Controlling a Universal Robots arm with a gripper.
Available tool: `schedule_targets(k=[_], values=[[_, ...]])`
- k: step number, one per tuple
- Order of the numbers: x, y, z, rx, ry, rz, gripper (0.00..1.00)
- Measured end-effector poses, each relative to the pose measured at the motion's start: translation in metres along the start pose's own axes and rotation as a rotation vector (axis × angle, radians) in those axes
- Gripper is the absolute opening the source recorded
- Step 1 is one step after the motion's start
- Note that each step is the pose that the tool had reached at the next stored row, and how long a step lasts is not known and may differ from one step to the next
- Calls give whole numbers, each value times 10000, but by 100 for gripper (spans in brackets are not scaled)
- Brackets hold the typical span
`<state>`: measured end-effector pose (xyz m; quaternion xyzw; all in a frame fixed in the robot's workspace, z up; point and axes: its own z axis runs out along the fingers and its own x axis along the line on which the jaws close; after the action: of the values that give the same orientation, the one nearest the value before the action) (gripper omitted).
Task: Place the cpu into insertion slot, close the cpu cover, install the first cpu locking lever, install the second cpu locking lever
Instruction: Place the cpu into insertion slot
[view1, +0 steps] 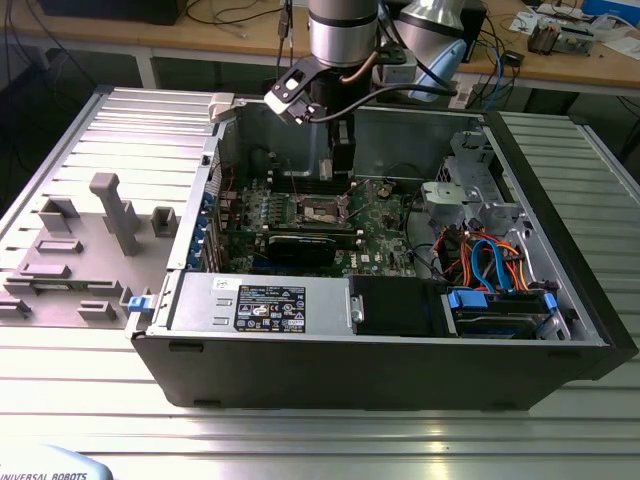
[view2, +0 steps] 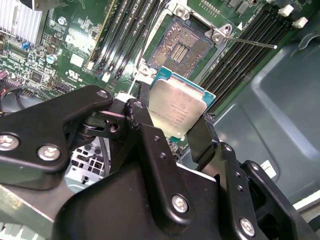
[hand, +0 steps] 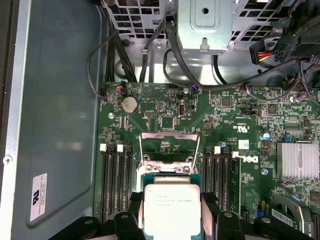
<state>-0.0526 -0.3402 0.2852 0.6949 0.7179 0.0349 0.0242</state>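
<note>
cpu clamped in hand, side edges hidden

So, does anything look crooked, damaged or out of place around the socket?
Nothing stands out. The socket lies open and bare, its cover raised, and the chip is held evenly between the fingers near it.

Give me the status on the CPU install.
Done: the cpu is picked up. In hand: the tool grips it by its edges above the motherboard. Left: the insertion slot is empty, the cpu cover stands raised, and one locking lever sticks out unlatched.
</note>
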Motion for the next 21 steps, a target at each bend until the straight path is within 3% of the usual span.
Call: schedule_targets(k=[21], values=[[-1,-7,80,-1,1,0,54]])
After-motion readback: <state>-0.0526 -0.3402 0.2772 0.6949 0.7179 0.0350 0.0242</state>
